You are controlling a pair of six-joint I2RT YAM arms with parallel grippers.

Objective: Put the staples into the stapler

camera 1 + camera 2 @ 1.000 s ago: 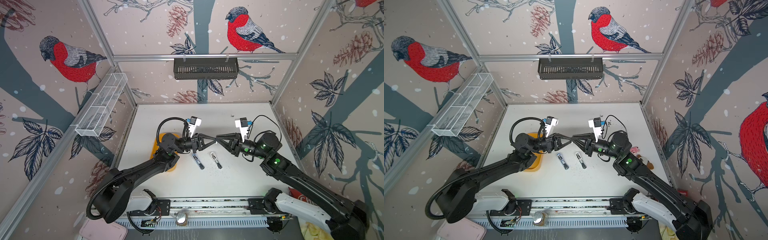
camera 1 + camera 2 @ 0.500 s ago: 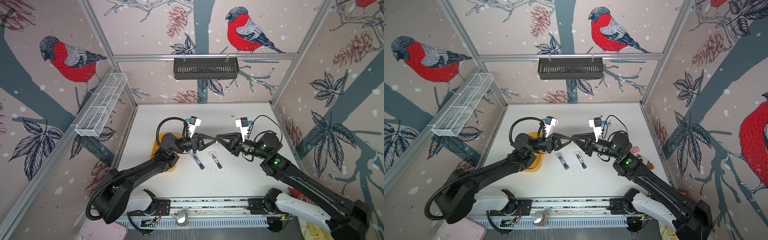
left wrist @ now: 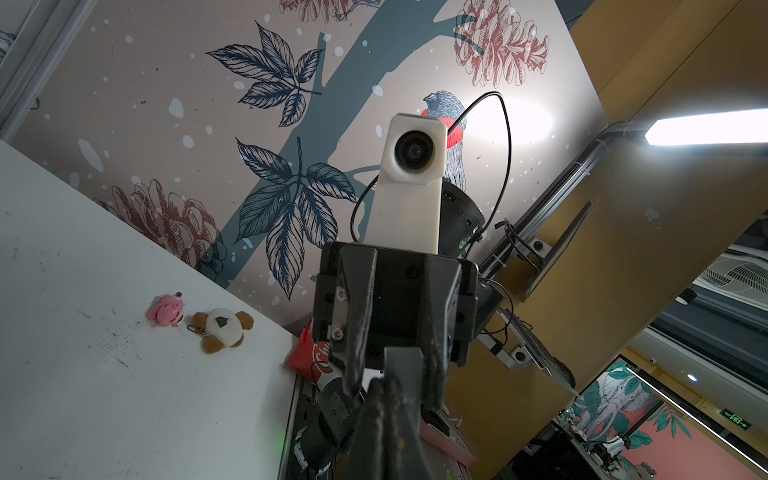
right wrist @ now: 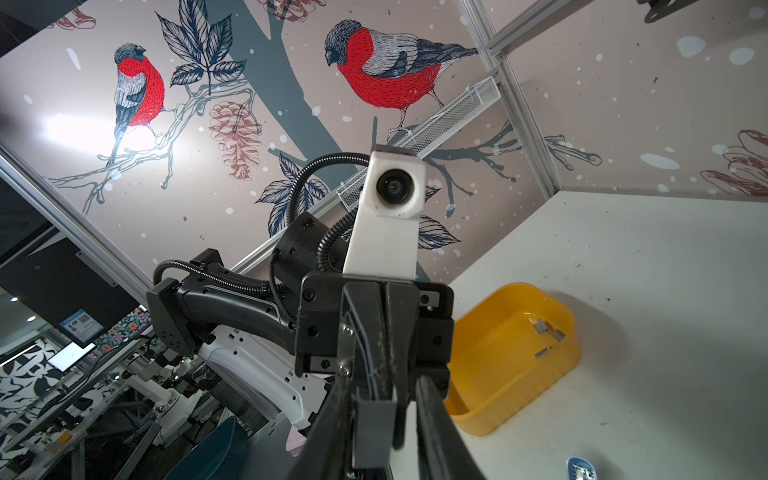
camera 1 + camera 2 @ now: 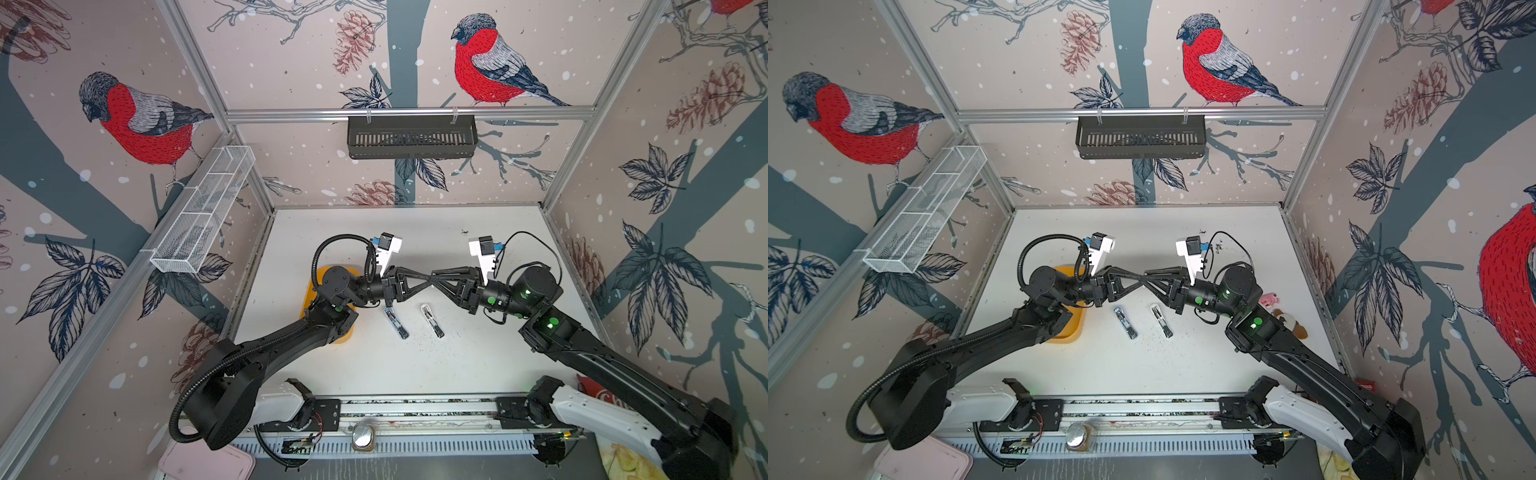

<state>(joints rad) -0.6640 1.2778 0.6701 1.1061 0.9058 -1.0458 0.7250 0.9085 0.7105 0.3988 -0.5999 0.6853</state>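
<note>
Your left hand (image 5: 426, 277) is clamped shut on what looks like one grey metal staple strip (image 4: 373, 432). Your right hand (image 5: 435, 276) straddles it in mid-air, fingers apart. Spare strips (image 4: 547, 332) sit in the yellow plastic tray (image 4: 519, 386). The silver-blue stapler (image 5: 397, 323) lies on the white surface (image 5: 457, 374), apparently unloaded. Insertion remains.

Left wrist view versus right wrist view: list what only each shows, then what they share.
Left wrist only: a pink toy, a white-brown toy and a red package past the table edge. Right wrist only: the yellow tray holding staples, and the wire basket. Shared: the table and the meeting grippers, with the shut left gripper between the right gripper's parted jaws.
</note>
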